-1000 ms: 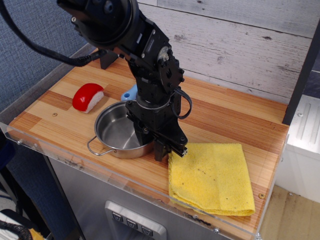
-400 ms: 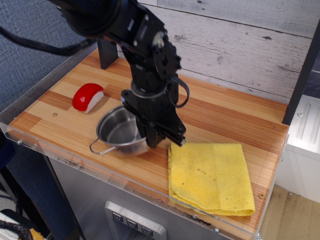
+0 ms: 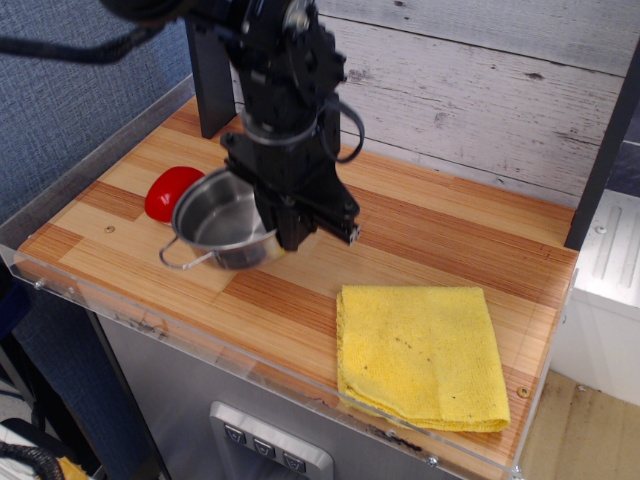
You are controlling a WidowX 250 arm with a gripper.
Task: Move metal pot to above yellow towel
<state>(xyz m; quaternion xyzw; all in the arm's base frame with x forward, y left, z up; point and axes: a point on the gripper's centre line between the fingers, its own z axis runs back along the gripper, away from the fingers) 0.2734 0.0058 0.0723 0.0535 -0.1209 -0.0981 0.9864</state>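
The metal pot (image 3: 218,222) is shiny and round, with a wire loop handle (image 3: 178,262) at its front left. It hangs tilted above the wooden table, held by its right rim. My black gripper (image 3: 283,236) is shut on that rim. The yellow towel (image 3: 420,352) lies flat at the front right of the table, apart from the pot and to the right of it and nearer the front edge.
A red and white object (image 3: 168,190) lies at the left, partly hidden behind the pot. A dark post (image 3: 210,85) stands at the back left. A clear plastic rim (image 3: 150,325) borders the table. A plank wall is behind.
The gripper has lifted the pot off the table and carried it up and slightly left and back. The blue object behind it no longer shows. The towel has not moved.
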